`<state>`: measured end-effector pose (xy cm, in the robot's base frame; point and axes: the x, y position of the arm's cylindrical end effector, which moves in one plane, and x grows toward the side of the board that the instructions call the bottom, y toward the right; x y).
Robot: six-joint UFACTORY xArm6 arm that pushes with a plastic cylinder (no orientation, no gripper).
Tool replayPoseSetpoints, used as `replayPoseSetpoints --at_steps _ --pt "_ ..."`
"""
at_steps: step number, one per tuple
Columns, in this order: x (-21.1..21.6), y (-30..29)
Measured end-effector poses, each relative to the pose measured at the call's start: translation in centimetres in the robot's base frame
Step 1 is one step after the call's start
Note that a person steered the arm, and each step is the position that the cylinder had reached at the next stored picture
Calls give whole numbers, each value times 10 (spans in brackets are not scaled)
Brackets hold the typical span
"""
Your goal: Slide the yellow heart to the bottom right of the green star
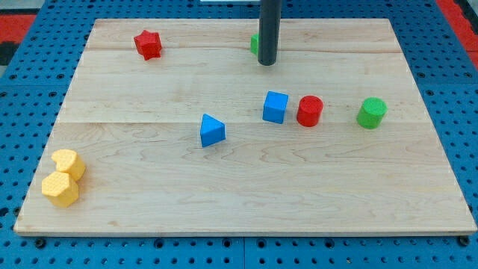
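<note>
Yellow heart [68, 164] sits at the wooden surface's [246, 202] bottom-left corner, touching a yellow hexagonal block [60, 189] just below it, well apart from my tip [267, 63] near the view's top centre. Mid-board: blue wedge [212, 130], blue cube [275, 107], red cylinder [309, 110], green cylinder [371, 112]. No gripper fitted, just the plain dark rod; tip is right beside a green block [255, 43], mostly hiding it, contact unclear; red star [148, 44] top-left.

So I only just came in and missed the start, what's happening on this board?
A dark rod on a robot arm pushes blocks around a wooden board. My tip rests near the view's top, right beside a green block that the rod mostly hides. The two yellow blocks, one above the other, sit touching at the bottom left corner, far from the tip.
</note>
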<state>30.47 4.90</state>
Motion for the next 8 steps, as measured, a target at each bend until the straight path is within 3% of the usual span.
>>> replayPoseSetpoints --at_steps 2,4,5,6,7,8 --pt "8 90" --pt "31 234" --pt "91 297" --pt "157 284" --pt "246 216" --pt "272 82"
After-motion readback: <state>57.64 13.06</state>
